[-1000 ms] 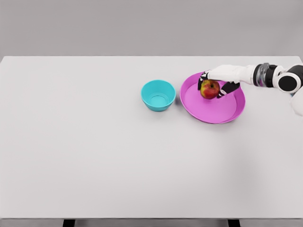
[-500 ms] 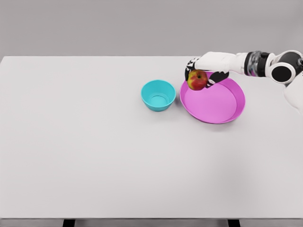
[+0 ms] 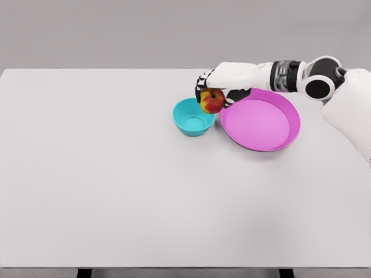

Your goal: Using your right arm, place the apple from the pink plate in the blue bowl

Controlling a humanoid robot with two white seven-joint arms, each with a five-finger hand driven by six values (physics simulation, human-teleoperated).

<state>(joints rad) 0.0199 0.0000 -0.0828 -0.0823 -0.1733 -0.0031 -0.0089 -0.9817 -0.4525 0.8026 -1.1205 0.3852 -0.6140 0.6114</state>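
My right hand [image 3: 215,92] reaches in from the right edge, its fingers curled around a red and yellow apple [image 3: 213,101]. The apple hangs in the air over the right rim of the blue bowl [image 3: 193,116]. That bowl is teal and has nothing inside. Just to its right lies the pink plate [image 3: 261,120], with nothing on it. My left arm does not show.
Everything sits on a wide white table [image 3: 116,191]. The bowl and plate stand close together at its back, right of the middle.
My right hand lifted the apple off the pink plate and carried it leftward. It now hangs at the bowl's right rim, and the plate is bare.
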